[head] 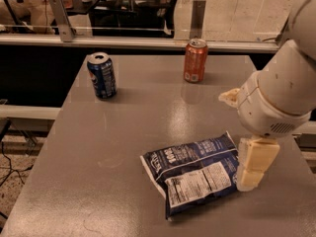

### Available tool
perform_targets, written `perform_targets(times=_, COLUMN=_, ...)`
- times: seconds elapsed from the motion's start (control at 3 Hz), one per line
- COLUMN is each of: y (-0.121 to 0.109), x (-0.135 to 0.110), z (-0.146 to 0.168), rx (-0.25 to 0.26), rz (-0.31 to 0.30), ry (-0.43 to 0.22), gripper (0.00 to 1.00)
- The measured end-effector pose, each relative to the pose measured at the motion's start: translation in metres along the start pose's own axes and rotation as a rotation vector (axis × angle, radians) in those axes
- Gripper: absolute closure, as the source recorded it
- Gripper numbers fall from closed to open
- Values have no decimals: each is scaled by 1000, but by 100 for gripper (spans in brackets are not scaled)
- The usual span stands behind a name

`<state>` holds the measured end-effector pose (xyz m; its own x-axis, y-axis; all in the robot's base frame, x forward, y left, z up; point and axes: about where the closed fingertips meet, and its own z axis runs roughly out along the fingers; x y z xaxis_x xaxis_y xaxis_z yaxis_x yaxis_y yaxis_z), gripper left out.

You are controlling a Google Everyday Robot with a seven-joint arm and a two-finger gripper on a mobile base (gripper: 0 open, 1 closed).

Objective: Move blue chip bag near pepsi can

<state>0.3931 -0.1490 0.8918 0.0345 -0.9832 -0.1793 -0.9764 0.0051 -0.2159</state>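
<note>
The blue chip bag (197, 174) lay flat on the near half of the table (98, 181), not yet lifted. The gripper (253, 169) stood low at the bag's right edge; whether it was touching the bag could not be told; it was fully open. Judged step: approach to grasp. The next move calls for securing the bag and carrying it to the pepsi can (101, 76), far left.

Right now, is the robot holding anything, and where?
No, nothing: the end effector is at the right edge of the blue chip bag, which lies flat.
</note>
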Motion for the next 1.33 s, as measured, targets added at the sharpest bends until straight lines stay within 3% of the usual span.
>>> perform_targets(times=1.0, y=22, x=-16, z=36, rx=-60, rz=-110, ry=7, gripper=0)
perform_targets(times=1.33, y=25, x=-17, z=42, rx=-78, rz=-137, ry=16, gripper=16)
